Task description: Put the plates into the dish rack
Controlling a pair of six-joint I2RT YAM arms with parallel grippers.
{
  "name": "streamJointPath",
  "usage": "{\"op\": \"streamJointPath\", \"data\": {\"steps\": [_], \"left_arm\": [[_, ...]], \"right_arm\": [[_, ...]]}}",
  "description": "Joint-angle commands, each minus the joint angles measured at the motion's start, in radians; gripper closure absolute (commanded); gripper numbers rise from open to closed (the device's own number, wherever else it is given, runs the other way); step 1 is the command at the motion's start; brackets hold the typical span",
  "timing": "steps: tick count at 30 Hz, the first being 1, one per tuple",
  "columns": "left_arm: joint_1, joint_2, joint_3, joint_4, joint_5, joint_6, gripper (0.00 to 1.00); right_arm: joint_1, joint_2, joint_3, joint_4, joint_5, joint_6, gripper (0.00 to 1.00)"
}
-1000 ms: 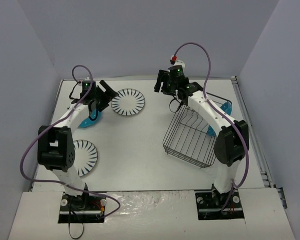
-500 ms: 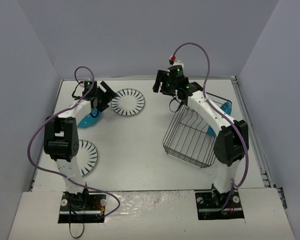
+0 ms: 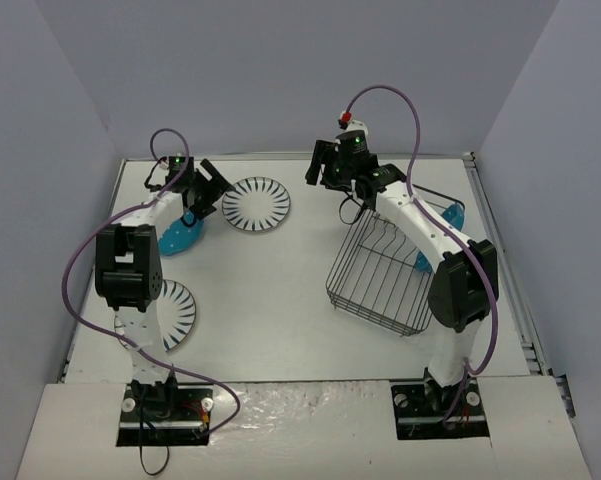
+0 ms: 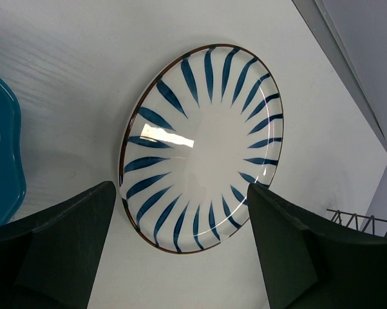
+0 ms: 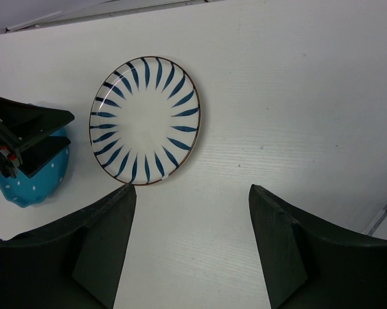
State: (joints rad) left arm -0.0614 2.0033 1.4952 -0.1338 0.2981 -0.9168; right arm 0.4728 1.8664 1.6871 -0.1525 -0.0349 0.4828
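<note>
Presently: one counter (image 3: 280, 290); one dish rack (image 3: 380, 280) at right, partly under the right arm. Striped plates, two: far striped plate (image 3: 256, 204) in full view, near striped plate (image 3: 180, 315) half hidden by the left arm. One teal plate (image 3: 180, 238) far left; teal fragments (image 3: 453, 215) in the rack's right side, count unclear. Left jaws and right jaws both wide, empty

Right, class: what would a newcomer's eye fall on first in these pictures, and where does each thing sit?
The white plate with dark stripes at the far middle of the table stands out, seen in both wrist views. Next come the black wire dish rack on the right, with the right arm reaching over it, and the teal dotted plate at far left beside the open jaws of the left arm.
</note>
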Motion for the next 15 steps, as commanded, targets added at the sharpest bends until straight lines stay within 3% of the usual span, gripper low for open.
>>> {"op": "streamJointPath", "data": {"steps": [1, 15], "left_arm": [[0.011, -0.008, 0.089, -0.017, -0.006, 0.039, 0.21], [0.017, 0.062, 0.119, -0.038, -0.016, 0.065, 0.21]], "right_arm": [[0.008, -0.039, 0.016, 0.056, -0.015, -0.004, 0.33], [0.007, -0.052, 0.019, 0.057, -0.02, -0.006, 0.33]]}}
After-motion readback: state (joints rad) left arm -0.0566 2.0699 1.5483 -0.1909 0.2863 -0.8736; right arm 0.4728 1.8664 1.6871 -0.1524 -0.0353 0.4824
